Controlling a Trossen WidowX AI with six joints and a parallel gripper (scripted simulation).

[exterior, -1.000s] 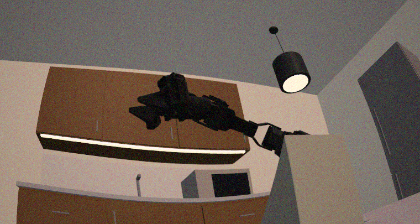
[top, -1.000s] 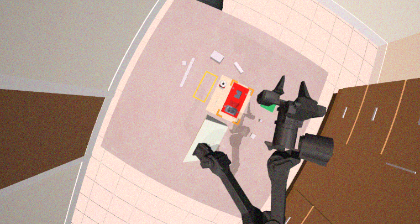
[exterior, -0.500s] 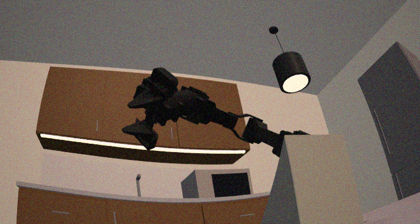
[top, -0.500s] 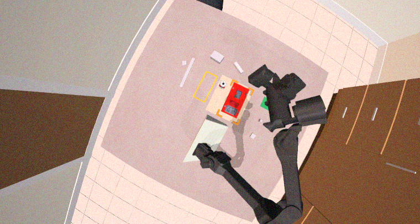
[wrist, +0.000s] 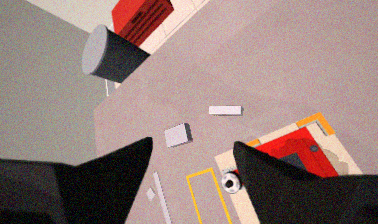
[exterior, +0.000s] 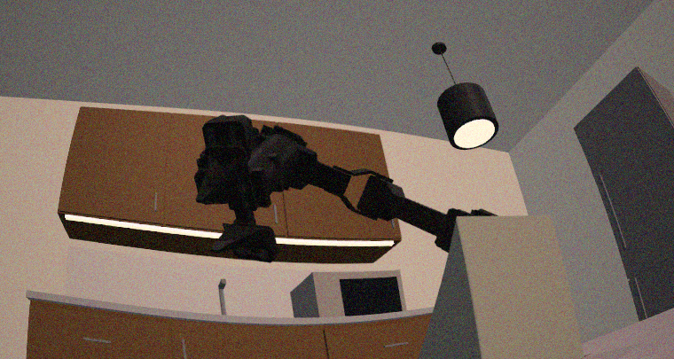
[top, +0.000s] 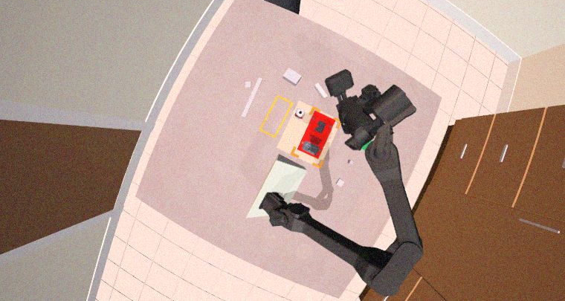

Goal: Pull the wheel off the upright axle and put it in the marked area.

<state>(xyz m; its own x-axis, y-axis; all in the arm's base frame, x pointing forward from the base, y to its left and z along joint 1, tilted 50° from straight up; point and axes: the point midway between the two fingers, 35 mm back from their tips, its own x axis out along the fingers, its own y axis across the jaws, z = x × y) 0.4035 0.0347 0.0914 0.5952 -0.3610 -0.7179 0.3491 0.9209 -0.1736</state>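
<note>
My claw [wrist: 192,165] hangs partly open and holds nothing; the wheel [wrist: 230,182], at the board's [top: 288,134] corner beside the marked area [top: 276,115], looks small, light and rigid, best pinched across its rim.

Matte dusty-pink surface [top: 205,149], pale wood-look board [top: 288,134], flat red plate [top: 316,134], matte black tool [wrist: 190,165].
</note>
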